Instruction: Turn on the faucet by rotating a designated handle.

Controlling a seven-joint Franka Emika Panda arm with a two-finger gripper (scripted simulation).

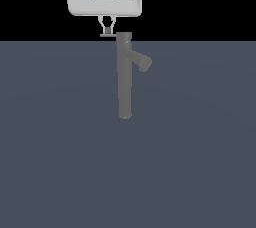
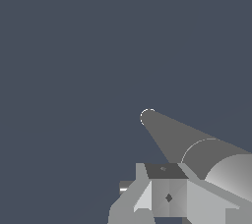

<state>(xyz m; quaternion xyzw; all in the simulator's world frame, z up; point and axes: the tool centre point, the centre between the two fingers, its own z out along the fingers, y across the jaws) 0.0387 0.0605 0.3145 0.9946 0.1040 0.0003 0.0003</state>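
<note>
The gripper [image 1: 106,31] has its fingers shut just above the handle [image 1: 107,35]; sweeping it sideways about the faucet [image 1: 124,77] should avoid slipping.

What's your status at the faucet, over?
Gripper down over the handle, fingers close together; not gripping it. Faucet upright, spout toward the exterior view's right. Nothing in the way.

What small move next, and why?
Probably push the handle sideways around the faucet top. In the exterior view the gripper fingertips sit right at the handle, shut together just above it.
</note>
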